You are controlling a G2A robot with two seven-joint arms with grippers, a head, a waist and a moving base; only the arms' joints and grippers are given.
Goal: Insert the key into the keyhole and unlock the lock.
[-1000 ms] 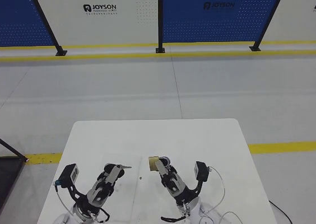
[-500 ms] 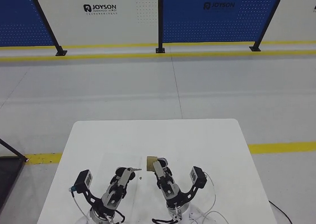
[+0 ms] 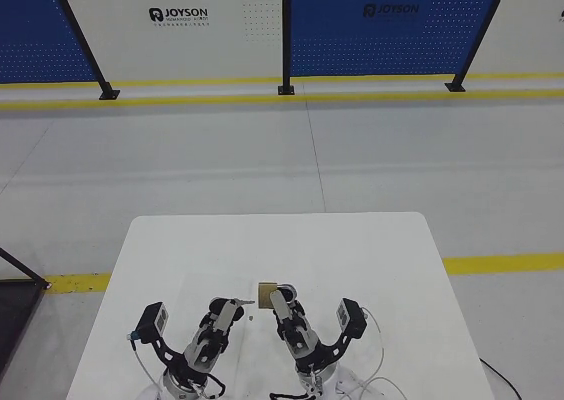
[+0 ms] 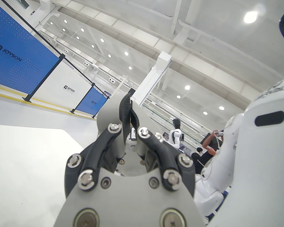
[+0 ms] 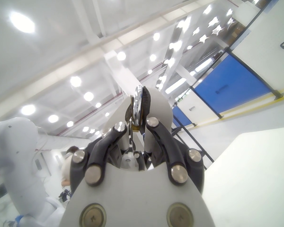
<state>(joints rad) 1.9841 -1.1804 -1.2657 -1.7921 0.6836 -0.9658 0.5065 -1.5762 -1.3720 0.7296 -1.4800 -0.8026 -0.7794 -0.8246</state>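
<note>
**Top view.** The left tool (image 3: 233, 304) and the right tool (image 3: 280, 297) face each other over the near part of the white counter (image 3: 362, 250), close together. The left tool is pressed shut on the key (image 3: 245, 302), whose thin blade sticks out past its tip toward the right tool. The right tool pinches the lock (image 3: 270, 291), and the brass body shows just beyond its tip on the side facing the left tool. The key lies between the two tools, near the lock. At this size I cannot tell whether the blade touches the lock.

**Left wrist view.** The left tool (image 4: 130, 102) has its dark pads (image 4: 124, 109) pressed together, with hardly any gap along their length. The key's grip is hidden between them. The counter (image 4: 26, 154) lies below and to one side of the tool.

**Right wrist view.** The right tool (image 5: 139, 100) is clamped on the lock (image 5: 136, 128). The bright metal shackle (image 5: 137, 106) stands edge-on between its fingers, and a small patch of brass shows just below the shackle, toward the tool's base. A corner of the counter (image 5: 250, 166) lies off to the side, lower than the tool.
</note>
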